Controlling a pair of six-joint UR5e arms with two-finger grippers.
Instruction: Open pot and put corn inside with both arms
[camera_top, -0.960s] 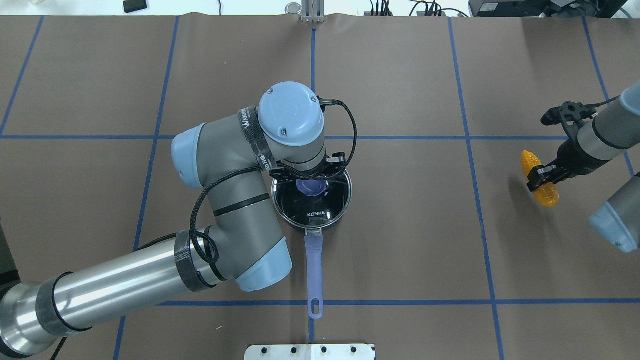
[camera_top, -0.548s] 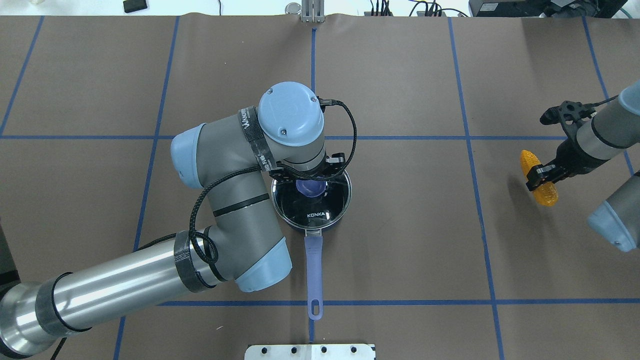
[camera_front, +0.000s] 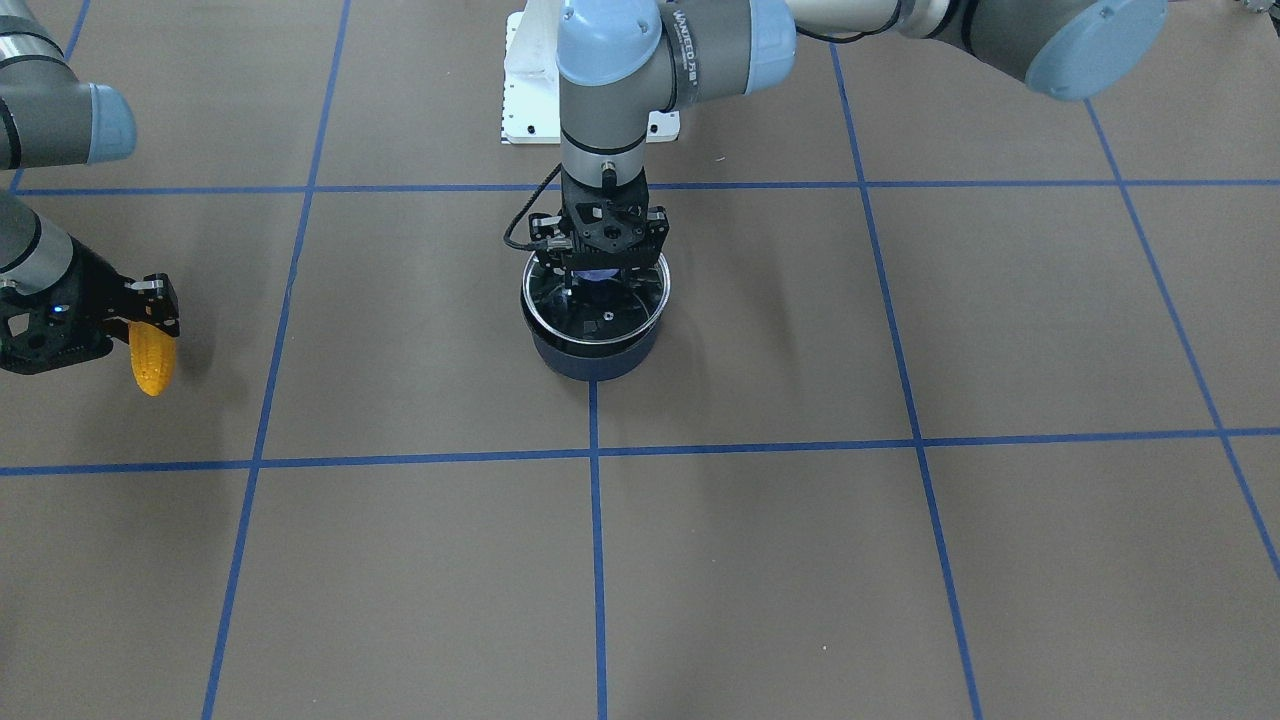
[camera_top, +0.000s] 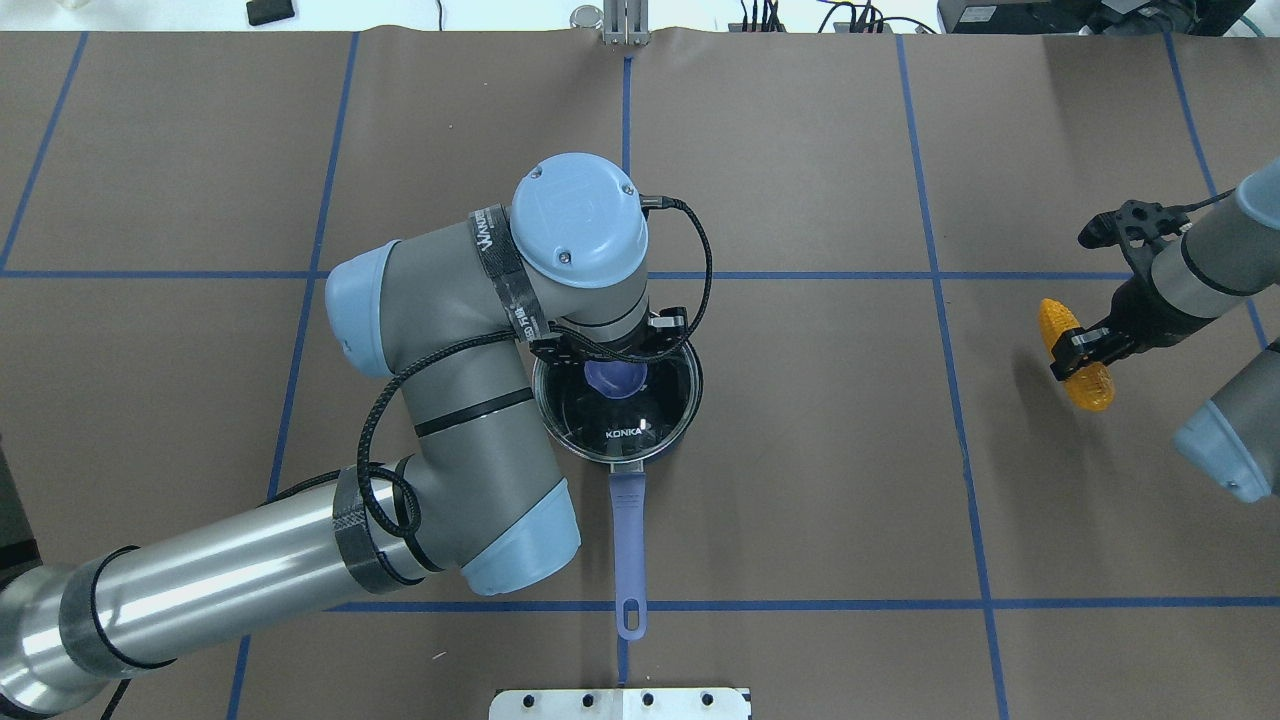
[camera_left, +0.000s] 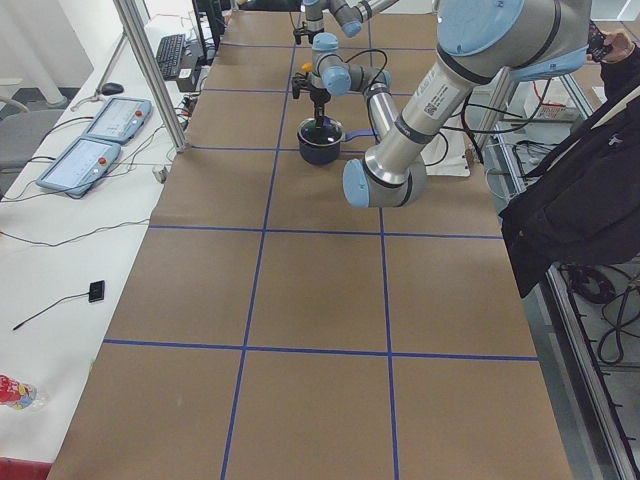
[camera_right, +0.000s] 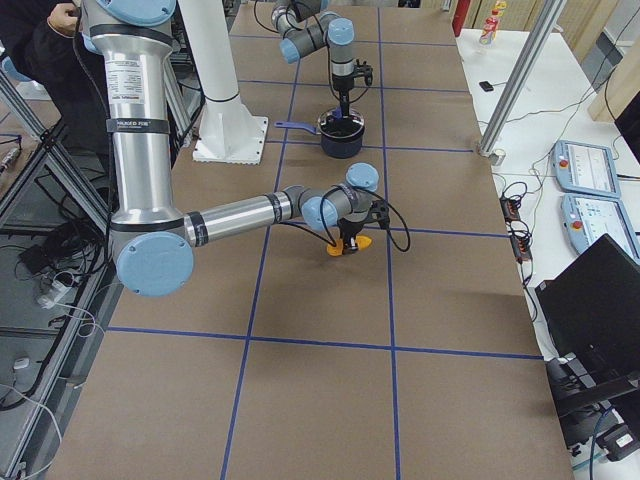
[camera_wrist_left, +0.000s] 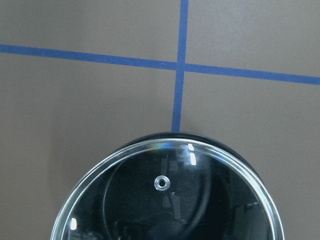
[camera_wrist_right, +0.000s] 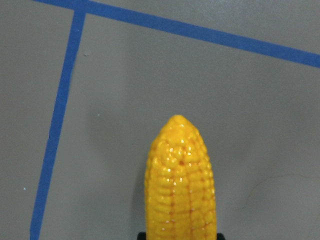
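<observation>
The navy pot (camera_front: 595, 362) stands at the table's middle, its purple handle (camera_top: 628, 530) pointing toward the robot. A round glass lid (camera_top: 640, 420) hangs just above the pot's rim, and it also shows in the front view (camera_front: 612, 318) and the left wrist view (camera_wrist_left: 165, 200). My left gripper (camera_top: 612, 362) points straight down and is shut on the lid's purple knob (camera_top: 612, 378). My right gripper (camera_top: 1078, 352) is shut on the yellow-orange corn (camera_top: 1090, 385) and holds it a little above the table at the far right. The corn also shows in the front view (camera_front: 152, 362) and the right wrist view (camera_wrist_right: 181, 185).
Brown table cover with blue tape grid lines (camera_top: 940, 300). The white base mount (camera_top: 620, 703) lies at the near edge behind the pot's handle. A person in dark clothes (camera_left: 570, 190) stands beside the table. Control pendants (camera_left: 85, 160) lie on a side bench.
My left arm has risen slightly and the lid has come up with it, shifted a little left over the pot. My right gripper with the corn has stayed in place.
</observation>
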